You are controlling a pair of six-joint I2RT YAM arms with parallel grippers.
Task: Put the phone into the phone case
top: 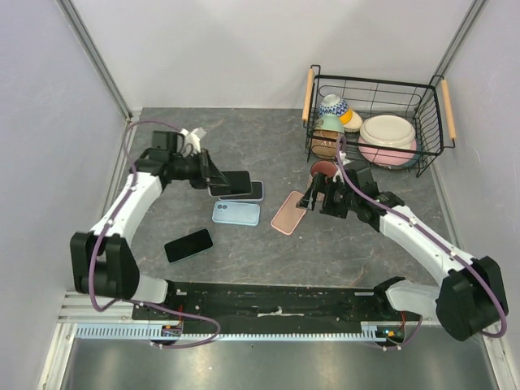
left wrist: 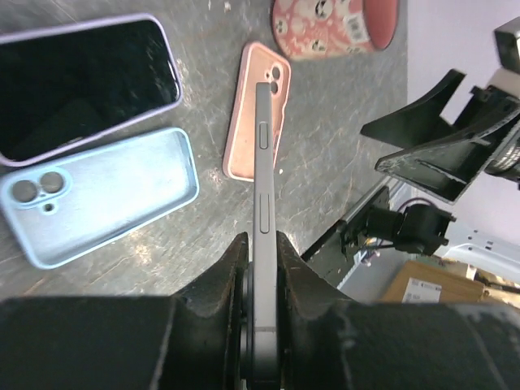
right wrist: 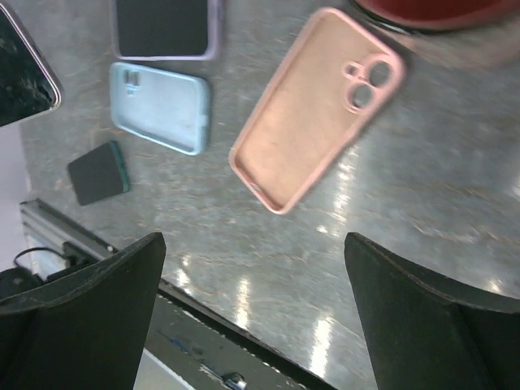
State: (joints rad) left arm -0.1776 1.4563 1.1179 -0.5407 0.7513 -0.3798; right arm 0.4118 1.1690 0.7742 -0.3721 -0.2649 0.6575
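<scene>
My left gripper [top: 211,179] is shut on a dark phone [top: 234,182], which it holds off the table; in the left wrist view this phone [left wrist: 264,162] stands edge-on between the jaws of the gripper [left wrist: 262,244]. Below it an empty light blue phone case [top: 236,213] [left wrist: 106,195] lies open side up. An empty pink phone case [top: 288,212] [right wrist: 317,106] lies to its right. My right gripper [top: 313,197] [right wrist: 253,252] hangs open just right of the pink case, with nothing between its fingers.
A phone in a purple case [top: 252,193] lies under the held phone. Another dark phone [top: 188,245] lies nearer the front left. A red cup [top: 323,169] sits behind the right gripper. A wire basket [top: 370,81] of bowls stands at the back right.
</scene>
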